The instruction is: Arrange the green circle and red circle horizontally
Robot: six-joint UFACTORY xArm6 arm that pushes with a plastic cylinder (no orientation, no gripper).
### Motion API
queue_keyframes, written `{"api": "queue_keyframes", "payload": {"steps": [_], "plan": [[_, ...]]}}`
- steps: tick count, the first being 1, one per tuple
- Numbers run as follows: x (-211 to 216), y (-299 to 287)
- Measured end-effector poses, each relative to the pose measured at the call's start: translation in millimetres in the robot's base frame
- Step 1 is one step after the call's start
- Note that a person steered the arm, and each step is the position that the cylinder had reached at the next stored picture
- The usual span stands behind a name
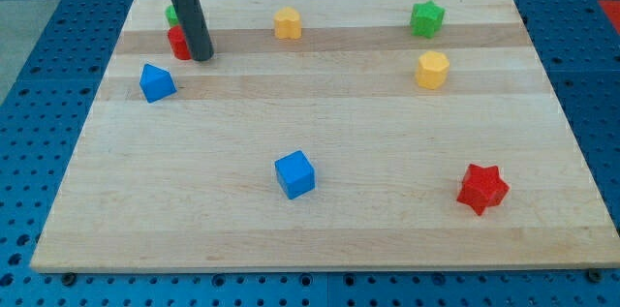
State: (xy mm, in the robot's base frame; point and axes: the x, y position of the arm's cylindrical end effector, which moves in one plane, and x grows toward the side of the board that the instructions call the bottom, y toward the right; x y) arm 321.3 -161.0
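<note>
Red circle [178, 43] and green circle [171, 15] both sit at the worktop's [320, 230] top-left corner in the view, partly hidden behind my rod; green is just above red, so they're stacked roughly vertically, and I can't tell if they touch. My tip [201, 57] is down on the wood, touching or just beside the red circle's right edge. No fingers on this rig, so nothing spread or pinched: it's push-only. Handling guess: small rigid plastic pucks, light, low friction on smooth wood, so they should slide easily and may skate or spin off a round rod if hit off-centre. Nothing fragile. Contact point matters: push through the centre of the curved side wall, low, and keep strokes short. To get them side by side I'd shove one sideways rather than both; red looks the easier one to reach, but my tip is on its right, so a push from here sends it toward the worktop's left edge, which is close. Blue block [156, 82] sits just below-left of the pair, yellow block [288, 23] well off to the right.
</note>
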Motion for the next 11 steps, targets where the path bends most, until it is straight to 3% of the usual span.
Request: {"api": "queue_keyframes", "payload": {"steps": [2,4,5,6,7,9,10,11], "plan": [[-87.4,48.9],[-128.6,-36.7],[-110.6,-92.5],[-62.1,-88.8],[-58.2,-25.5],[-93.5,-16.0],[-65.1,33.9],[-46.9,47.1]]}}
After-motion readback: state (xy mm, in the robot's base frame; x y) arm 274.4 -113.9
